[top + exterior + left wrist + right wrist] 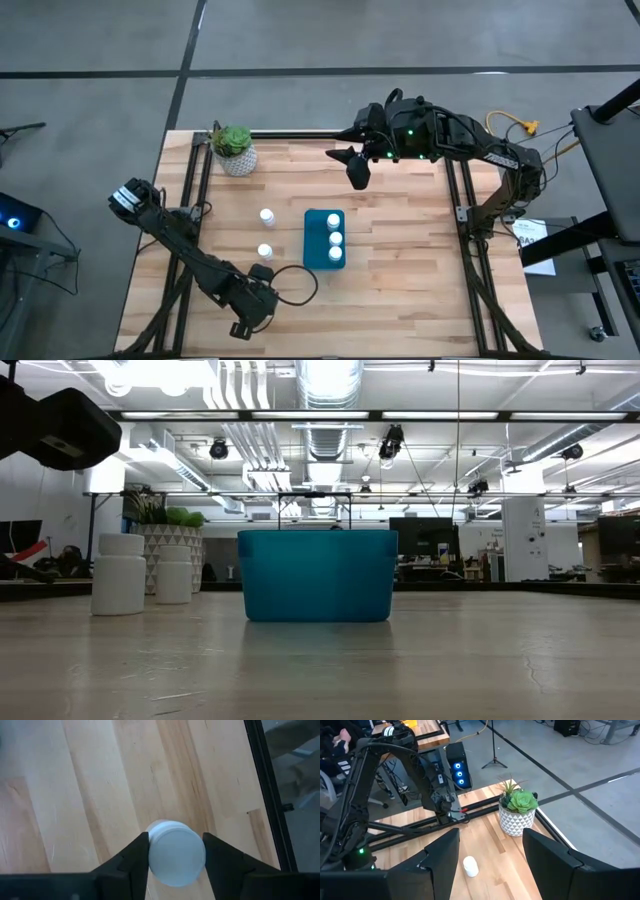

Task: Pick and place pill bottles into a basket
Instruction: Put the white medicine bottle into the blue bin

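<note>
Nearby, left claw (175, 855) clamps a pill bottle (176, 852) — right claw (490, 855) apart, plant pot (517, 815) beyond.

Overhead down, low level, both see basket (324, 239)

6 bottles (267, 216), 1 basket (313, 240), 1 plant (235, 148).
</note>
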`<control>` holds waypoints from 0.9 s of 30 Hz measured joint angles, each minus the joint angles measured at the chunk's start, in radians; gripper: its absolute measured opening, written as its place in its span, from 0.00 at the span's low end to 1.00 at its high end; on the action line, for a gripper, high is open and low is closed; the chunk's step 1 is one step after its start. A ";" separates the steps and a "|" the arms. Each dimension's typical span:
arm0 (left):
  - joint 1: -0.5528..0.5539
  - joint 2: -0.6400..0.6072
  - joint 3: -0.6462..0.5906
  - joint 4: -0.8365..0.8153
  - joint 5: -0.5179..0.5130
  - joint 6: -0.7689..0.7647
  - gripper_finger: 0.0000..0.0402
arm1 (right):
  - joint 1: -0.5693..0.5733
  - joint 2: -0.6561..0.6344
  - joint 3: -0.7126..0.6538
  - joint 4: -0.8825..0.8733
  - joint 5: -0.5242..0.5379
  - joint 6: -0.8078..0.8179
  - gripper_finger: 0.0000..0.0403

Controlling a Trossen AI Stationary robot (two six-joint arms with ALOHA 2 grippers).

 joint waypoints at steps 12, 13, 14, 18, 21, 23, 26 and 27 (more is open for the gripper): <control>0.025 -0.101 0.008 -0.167 0.002 0.000 0.35 | 0.000 0.000 0.000 0.013 0.001 0.031 0.52; 0.031 -0.116 0.008 -0.174 0.001 -0.001 0.35 | 0.000 0.000 0.000 0.015 0.001 0.031 0.52; 0.039 -0.134 0.008 -0.178 -0.001 -0.001 0.35 | 0.000 0.000 0.000 0.018 0.001 0.031 0.52; 0.091 -0.203 0.007 -0.186 -0.006 -0.030 0.35 | 0.000 0.000 0.000 0.043 0.001 0.034 0.52; 0.132 -0.248 0.007 -0.194 -0.006 -0.052 0.35 | 0.002 -0.001 0.000 0.074 0.003 0.035 0.52; 0.159 -0.267 0.011 -0.210 -0.007 -0.048 0.35 | 0.004 -0.004 0.000 0.102 0.003 0.036 0.52; 0.200 -0.279 0.033 -0.253 -0.007 -0.005 0.35 | 0.005 -0.013 0.000 0.136 0.005 0.063 0.52; 0.213 -0.279 0.047 -0.272 -0.007 0.016 0.35 | 0.005 -0.018 0.000 0.145 0.008 0.076 0.52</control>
